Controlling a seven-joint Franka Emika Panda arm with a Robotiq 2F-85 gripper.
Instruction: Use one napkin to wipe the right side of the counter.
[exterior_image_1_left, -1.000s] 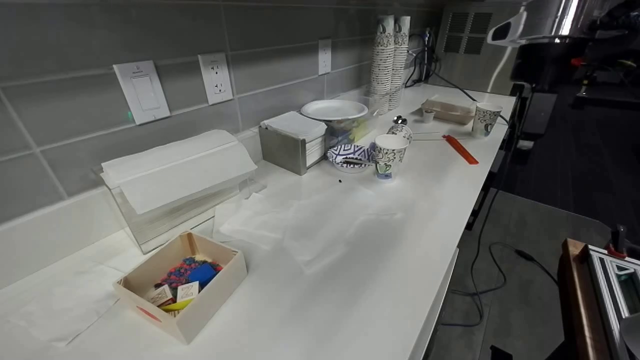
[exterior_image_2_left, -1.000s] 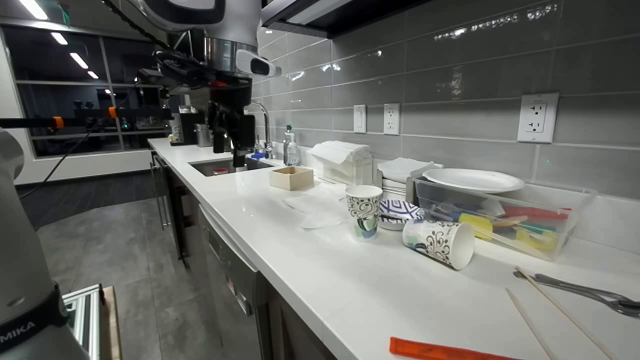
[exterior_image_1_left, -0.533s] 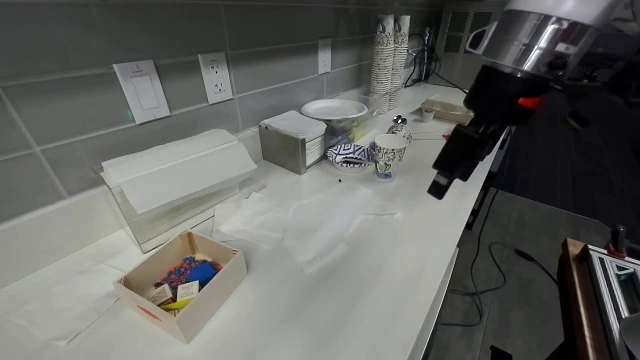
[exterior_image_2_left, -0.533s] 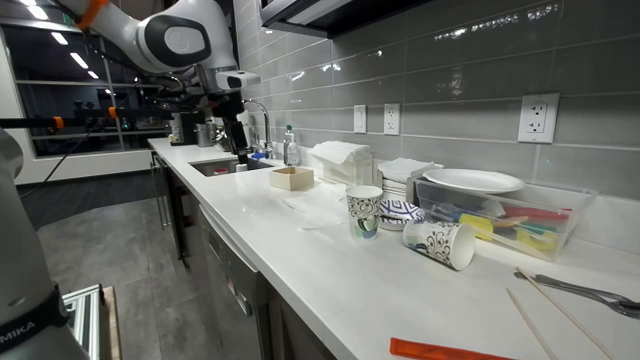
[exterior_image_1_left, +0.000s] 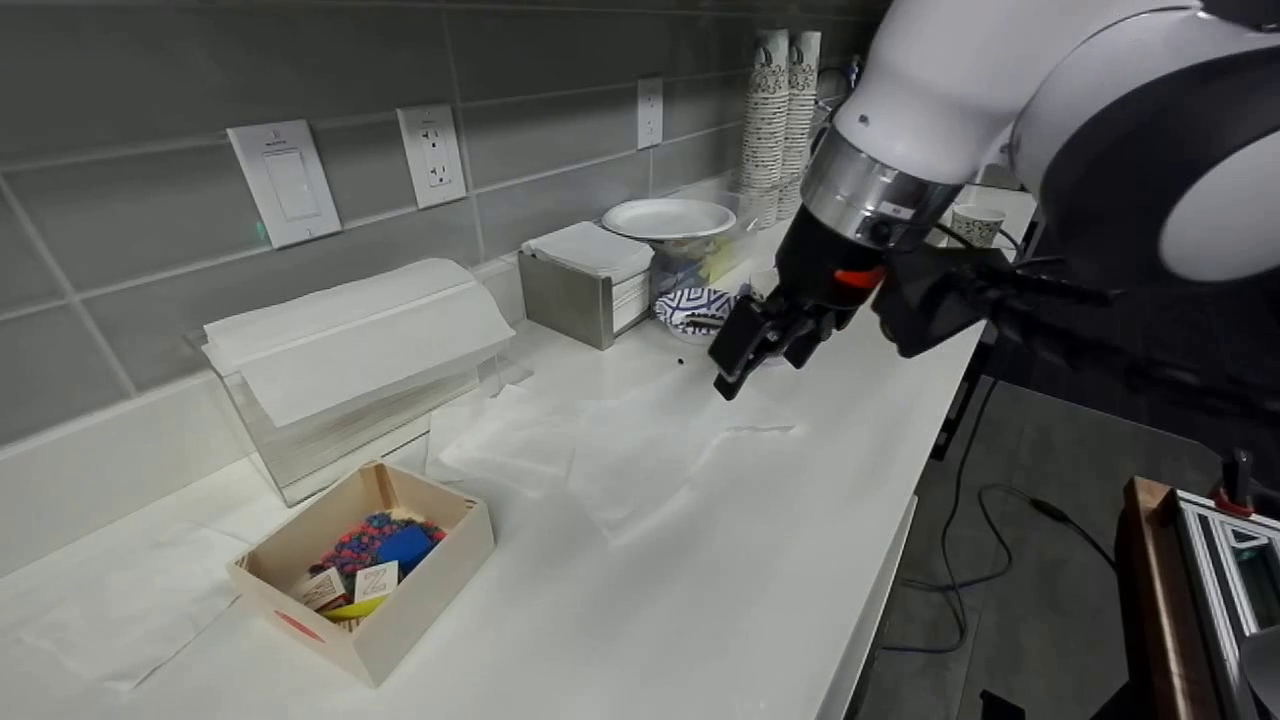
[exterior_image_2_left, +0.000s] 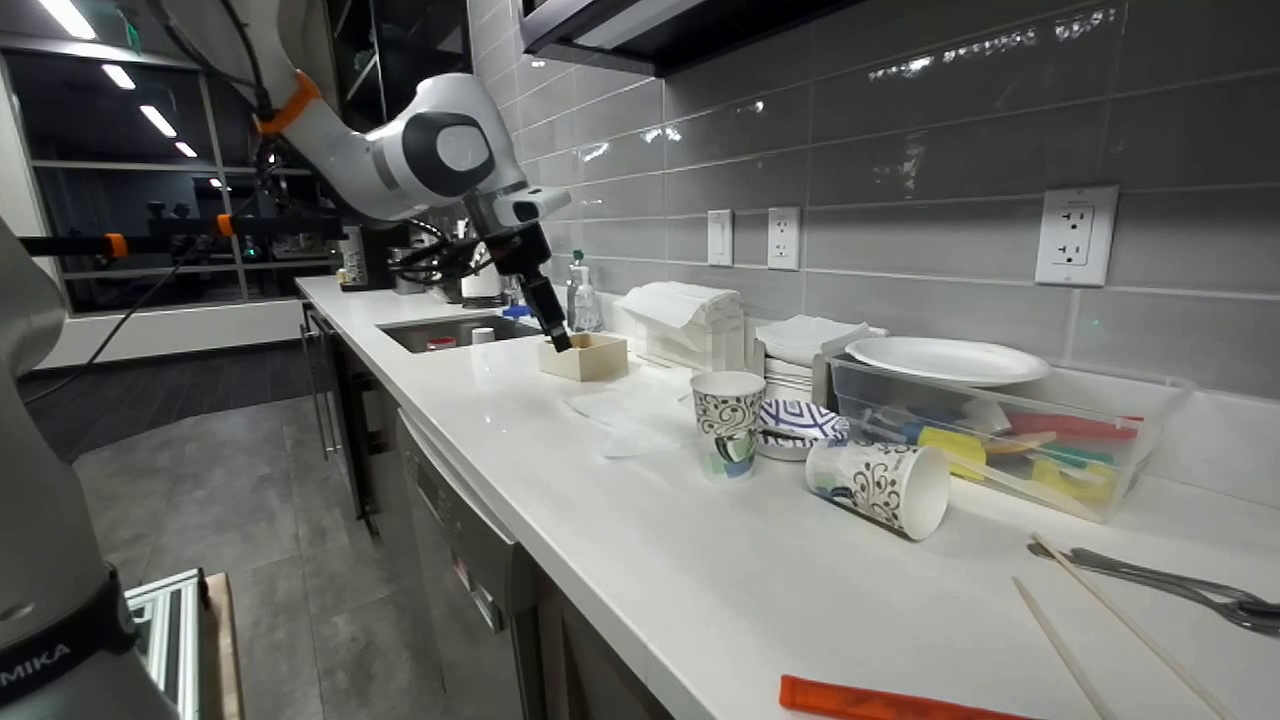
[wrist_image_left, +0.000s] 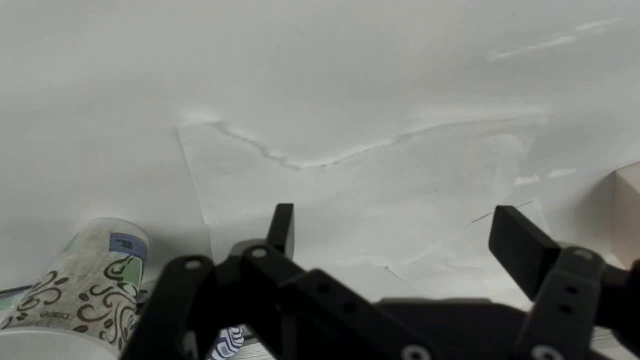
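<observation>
Here we go: gripper (wrist_image_left: 400, 230) hangs over the big loose napkin (wrist_image_left: 350, 200), fingers well apart, nothing b/w 'em, no contact that I can see! Napkin's lying on the table (exterior_image_1_left: 760, 570), b/w the upright paper cup (wrist_image_left: 85, 285) and the pale box (wrist_image_left: 629, 215), cup just beside its edge.

What could go wrong? Prob a missed pinch: sheet's thin & nearly flat, so tips set down a bit high would just skim it. Too low, and they'd likely jam on the table. Poss a double grab too, b/c a second napkin (exterior_image_1_left: 510, 440) lies right by it; overlapping or only touching, can't tell. And watch that cup! Prob light, so a wide finger or a dragged sheet could tip it, w/ a cup on its side (exterior_image_2_left: 870, 488) nearby as well.

Now the napkin's looks: white on white, v. hard to pick out, esp. in both exterior views. Faint creases, one long edge wavy & jagged, seemingly raised a touch; that's prob the best bite.
</observation>
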